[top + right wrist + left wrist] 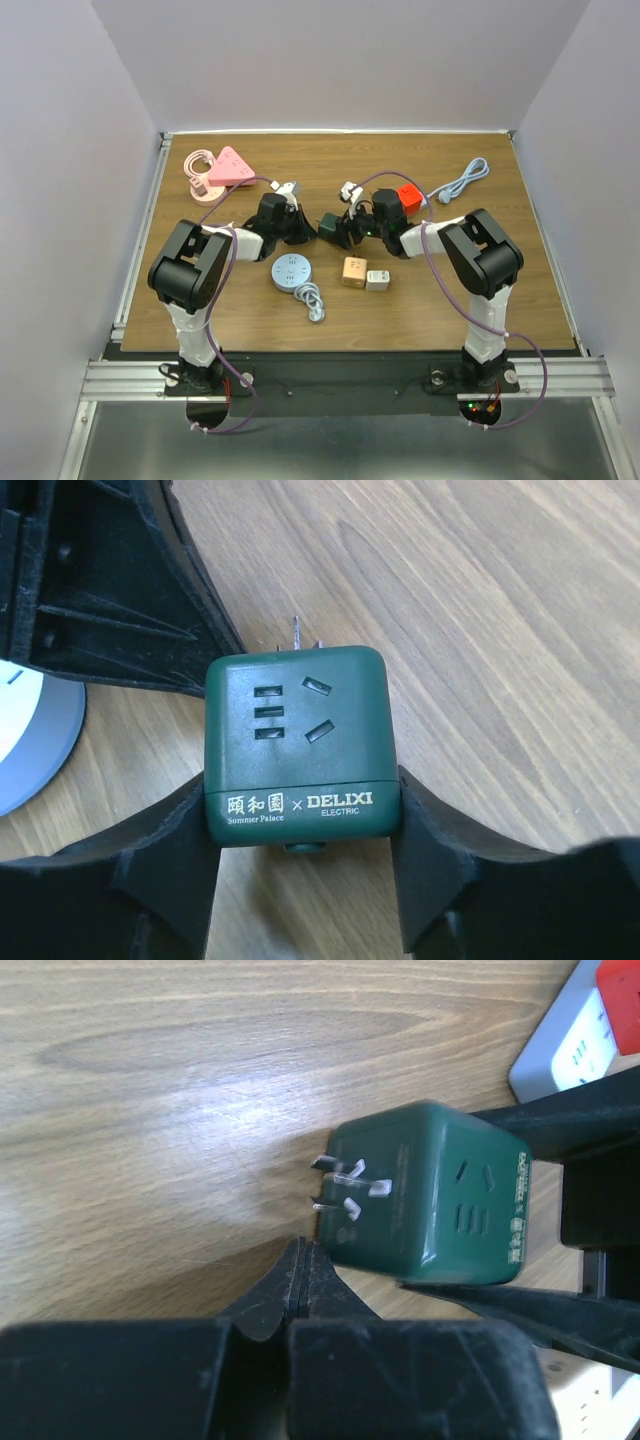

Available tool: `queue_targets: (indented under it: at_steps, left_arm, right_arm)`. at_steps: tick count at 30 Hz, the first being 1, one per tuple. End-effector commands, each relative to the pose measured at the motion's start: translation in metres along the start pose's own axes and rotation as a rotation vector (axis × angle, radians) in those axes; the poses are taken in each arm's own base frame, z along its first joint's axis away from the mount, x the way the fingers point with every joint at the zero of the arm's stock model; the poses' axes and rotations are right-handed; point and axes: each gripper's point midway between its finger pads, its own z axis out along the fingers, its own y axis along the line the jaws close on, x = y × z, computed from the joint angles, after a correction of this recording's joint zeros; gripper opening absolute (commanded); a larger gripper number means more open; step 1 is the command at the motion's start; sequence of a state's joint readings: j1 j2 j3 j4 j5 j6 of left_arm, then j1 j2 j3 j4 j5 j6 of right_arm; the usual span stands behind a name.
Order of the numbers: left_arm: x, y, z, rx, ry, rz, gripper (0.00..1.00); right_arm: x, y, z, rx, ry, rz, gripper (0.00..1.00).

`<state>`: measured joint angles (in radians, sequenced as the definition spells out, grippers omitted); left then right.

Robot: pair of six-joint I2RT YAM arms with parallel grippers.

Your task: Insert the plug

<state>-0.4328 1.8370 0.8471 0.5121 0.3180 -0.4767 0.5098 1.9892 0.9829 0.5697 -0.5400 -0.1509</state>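
Meeting over the middle of the wooden table [450,290], the two arms bring the left gripper [305,228] and the right gripper [345,232] close together in the top external view, with the green adapter cube [330,228] between them. A pink triangular power strip [232,166] and its coiled pink cable [198,162] lie at the far left. A round blue-grey power strip [290,272] with its cord [312,300] lies nearer the arm bases. A tan cube [354,272] and a white cube [378,280] sit side by side just to its right. A red block [409,197] is behind the right gripper, and a pale blue cable [460,183] lies at the far right.

From the left wrist view, the left gripper's fingers [290,1295] are pressed flat together with nothing between them. Just beyond their tips is the green adapter cube, turned so its metal prongs [345,1185] point sideways over the wood, towards the left of the picture. The right gripper's black fingers [560,1120] flank the cube. Whether it rests on the table or hangs just above it cannot be told. A white socket strip [565,1050] shows in the upper right corner.

From the right wrist view, the right gripper [300,825] is clamped on the green adapter cube, one finger pad against each side. The cube's socket face, marked DELIXI, faces the camera and its prongs point away towards the black body of the left gripper [110,580]. The round power strip's edge shows at the left.
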Motion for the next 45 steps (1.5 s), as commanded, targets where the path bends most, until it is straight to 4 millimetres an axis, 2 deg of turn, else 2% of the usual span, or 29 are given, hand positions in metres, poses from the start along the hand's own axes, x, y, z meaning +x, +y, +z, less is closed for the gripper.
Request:
queue_targets:
  at_steps: [1,3,6,8,9,10,11,12,13,14,15,16,17,24,25,26,27,30,32,37,38,45]
  left_arm:
    - [-0.027,-0.026,-0.016,0.07,-0.085,0.044,0.0]
    - [-0.036,-0.031,-0.022,0.074,-0.114,0.051,0.0]
    - [-0.056,-0.046,-0.036,0.101,-0.167,0.07,0.0]
    - [-0.06,-0.049,-0.042,0.101,-0.179,0.075,0.0]
    - [-0.063,-0.05,-0.045,0.094,-0.189,0.079,0.0]
    - [-0.069,-0.053,-0.052,0.094,-0.208,0.089,0.0]
    - [-0.069,-0.049,-0.055,0.068,-0.212,0.091,0.0]
    - [-0.073,-0.049,-0.062,0.057,-0.231,0.105,0.0]
    - [-0.072,-0.046,-0.065,0.039,-0.234,0.108,0.0]
    - [-0.072,-0.041,-0.068,0.011,-0.242,0.11,0.0]
    - [-0.068,-0.037,-0.074,0.0,-0.245,0.112,0.0]
    - [-0.066,-0.033,-0.077,-0.017,-0.246,0.11,0.0]
    - [-0.063,-0.032,-0.081,-0.018,-0.247,0.111,0.0]
    - [-0.045,-0.008,-0.116,-0.128,-0.279,0.11,0.01]
    - [-0.042,-0.006,-0.121,-0.139,-0.281,0.111,0.04]
    - [-0.037,-0.001,-0.125,-0.162,-0.272,0.105,0.17]
    - [-0.029,0.004,-0.127,-0.174,-0.261,0.091,0.25]
    - [-0.022,0.006,-0.136,-0.175,-0.271,0.066,0.51]
    - [-0.013,0.01,-0.138,-0.179,-0.259,0.046,0.6]
    - [0.016,0.016,-0.135,-0.167,-0.17,0.012,0.66]
    - [0.024,0.016,-0.135,-0.156,-0.154,-0.009,0.68]
    - [0.042,0.018,-0.147,-0.155,-0.128,-0.057,0.71]
  right_arm:
    - [-0.018,-0.001,-0.006,-0.004,-0.041,-0.036,0.45]
    - [-0.021,-0.001,-0.011,0.009,-0.046,-0.05,0.36]
    - [-0.054,-0.003,-0.026,0.054,-0.097,-0.088,0.33]
    - [-0.069,-0.004,-0.033,0.073,-0.091,-0.109,0.31]
    - [-0.06,-0.002,-0.038,0.067,-0.022,-0.08,0.3]
    - [-0.083,-0.002,-0.045,0.076,-0.038,-0.097,0.29]
    - [-0.086,-0.003,-0.049,0.09,-0.02,-0.083,0.27]
    - [-0.08,0.002,-0.055,0.086,0.028,-0.053,0.26]
    - [-0.084,0.004,-0.06,0.087,0.037,-0.04,0.25]
    - [-0.097,0.007,-0.068,0.09,0.027,-0.035,0.25]
    - [-0.089,0.013,-0.073,0.082,0.078,-0.004,0.24]
    - [-0.093,0.018,-0.076,0.083,0.095,0.014,0.24]
    - [-0.087,0.023,-0.08,0.075,0.125,0.031,0.24]
    - [-0.095,0.067,-0.106,0.01,0.305,0.102,0.18]
    - [-0.094,0.072,-0.106,-0.005,0.33,0.096,0.18]
    - [-0.093,0.083,-0.105,-0.029,0.353,0.09,0.17]
    - [-0.095,0.09,-0.108,-0.04,0.373,0.09,0.17]
    - [-0.095,0.101,-0.107,-0.069,0.392,0.106,0.17]
    - [-0.097,0.108,-0.106,-0.089,0.39,0.114,0.17]
    - [-0.093,0.128,-0.102,-0.157,0.419,0.107,0.17]
    - [-0.089,0.126,-0.103,-0.141,0.436,0.102,0.17]
    - [-0.091,0.119,-0.104,-0.1,0.444,0.079,0.17]
